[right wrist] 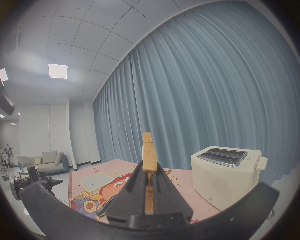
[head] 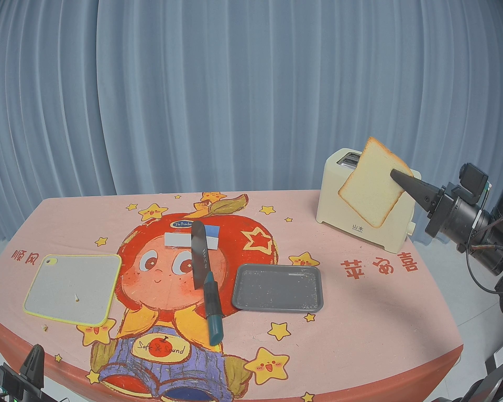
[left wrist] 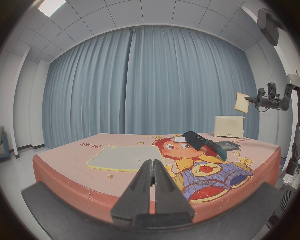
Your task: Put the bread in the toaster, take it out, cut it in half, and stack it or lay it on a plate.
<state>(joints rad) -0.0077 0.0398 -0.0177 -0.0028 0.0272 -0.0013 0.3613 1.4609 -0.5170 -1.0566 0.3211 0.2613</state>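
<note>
The right end effector (head: 396, 175) pinches the one bread slice (head: 368, 184) by its edge, raised above the one toaster (head: 333, 205). The pale crumb suggests loading, though I cannot be sure. Next, the slice must line up over a slot below the end effector and go down. The left end effector (left wrist: 152, 185) is closed on nothing. Well off from both lie one knife (head: 207, 282), one cutting board (head: 70, 288) and one plate (head: 277, 289).

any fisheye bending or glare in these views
Head view: curtain folds bow mildly, light soft and even, no glare. Left wrist view: strong fisheye, dark corners, one ceiling light glaring bright. Right wrist view: same fisheye; bread and toaster evenly lit.
</note>
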